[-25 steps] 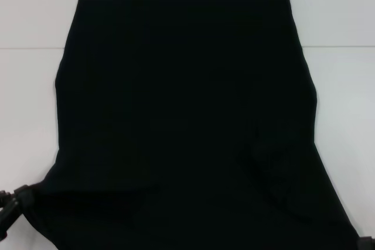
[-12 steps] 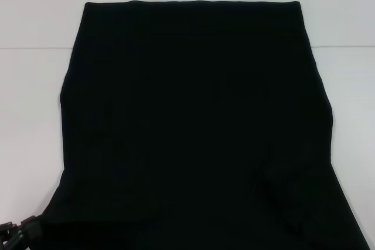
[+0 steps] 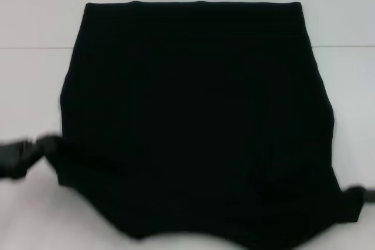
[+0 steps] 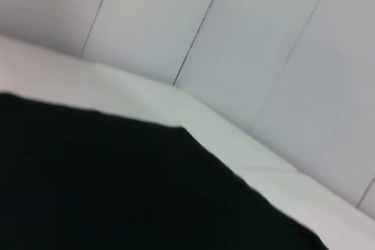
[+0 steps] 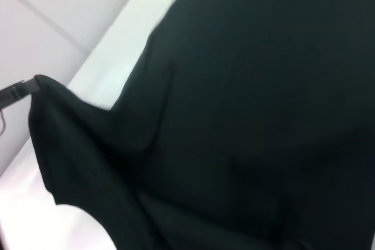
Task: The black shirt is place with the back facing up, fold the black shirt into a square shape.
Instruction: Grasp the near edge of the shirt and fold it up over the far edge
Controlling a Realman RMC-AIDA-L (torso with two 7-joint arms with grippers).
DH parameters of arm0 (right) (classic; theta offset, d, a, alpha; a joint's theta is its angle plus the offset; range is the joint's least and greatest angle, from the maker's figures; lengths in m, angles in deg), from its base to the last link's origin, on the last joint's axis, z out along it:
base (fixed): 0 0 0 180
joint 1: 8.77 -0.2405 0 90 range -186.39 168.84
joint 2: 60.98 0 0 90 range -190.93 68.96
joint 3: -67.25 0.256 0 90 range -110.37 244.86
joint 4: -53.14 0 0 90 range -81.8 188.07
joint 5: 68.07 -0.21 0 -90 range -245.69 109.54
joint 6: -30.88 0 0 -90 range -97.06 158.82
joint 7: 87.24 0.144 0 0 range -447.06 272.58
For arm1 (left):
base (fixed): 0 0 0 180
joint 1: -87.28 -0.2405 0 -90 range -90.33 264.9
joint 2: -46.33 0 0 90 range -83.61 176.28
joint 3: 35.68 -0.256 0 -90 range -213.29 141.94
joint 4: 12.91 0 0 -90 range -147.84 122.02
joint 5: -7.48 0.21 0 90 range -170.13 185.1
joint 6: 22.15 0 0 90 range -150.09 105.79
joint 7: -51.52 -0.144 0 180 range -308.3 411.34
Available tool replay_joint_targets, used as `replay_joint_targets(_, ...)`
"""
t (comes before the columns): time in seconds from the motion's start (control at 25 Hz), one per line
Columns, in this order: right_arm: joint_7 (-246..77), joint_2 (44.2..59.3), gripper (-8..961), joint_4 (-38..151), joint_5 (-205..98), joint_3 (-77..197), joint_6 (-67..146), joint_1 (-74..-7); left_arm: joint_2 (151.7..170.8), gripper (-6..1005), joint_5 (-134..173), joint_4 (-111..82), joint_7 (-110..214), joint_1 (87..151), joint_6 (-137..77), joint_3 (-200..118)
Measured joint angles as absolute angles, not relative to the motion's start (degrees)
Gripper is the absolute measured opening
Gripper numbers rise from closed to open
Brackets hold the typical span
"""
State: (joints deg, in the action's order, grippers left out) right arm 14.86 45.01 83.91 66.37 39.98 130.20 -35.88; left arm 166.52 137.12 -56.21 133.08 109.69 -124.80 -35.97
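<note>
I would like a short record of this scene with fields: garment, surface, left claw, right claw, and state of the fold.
garment: black shirt, spread out, far edge straight
surface: white table
left claw: at the shirt's near left corner, cloth pulled up to it
right claw: at the near right corner, cloth drawn toward it
fold state: near edge lifted off the table, sagging between the corners; not yet a square

Lighting was flat and bright, no hard shadows on the white table [image 3: 35, 21] — only a faint soft one along its edges. The black shirt [image 3: 193, 115] read as one dark mass with barely any fold detail. Both grippers were motion-smeared — left gripper [image 3: 23, 155], right gripper [image 3: 358, 194]. Wrist views looked soft throughout.
</note>
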Motion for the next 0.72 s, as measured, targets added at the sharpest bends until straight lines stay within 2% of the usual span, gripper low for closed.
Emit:
replay_joint_targets(0.16,17.0,45.22,44,83.5,66.3,40.9,123.7,-41.3,162.76,37,137.0,-51.1,137.0,118.0,-115.6,-36.4)
replay_joint_targets(0.24,18.9,45.60,44,83.5,66.3,40.7,119.9,-43.5,161.52,37,137.3,-48.7,139.5,121.5,-110.1,-37.4)
replay_joint_targets(0.44,22.9,46.65,44,82.2,66.3,40.4,108.6,-49.0,161.15,37,137.1,-46.9,144.2,127.7,-96.9,-42.1)
replay_joint_targets(0.72,26.0,46.68,44,75.7,66.5,39.0,90.2,-57.1,160.95,36,136.9,-44.2,145.1,132.4,-83.2,-45.1)
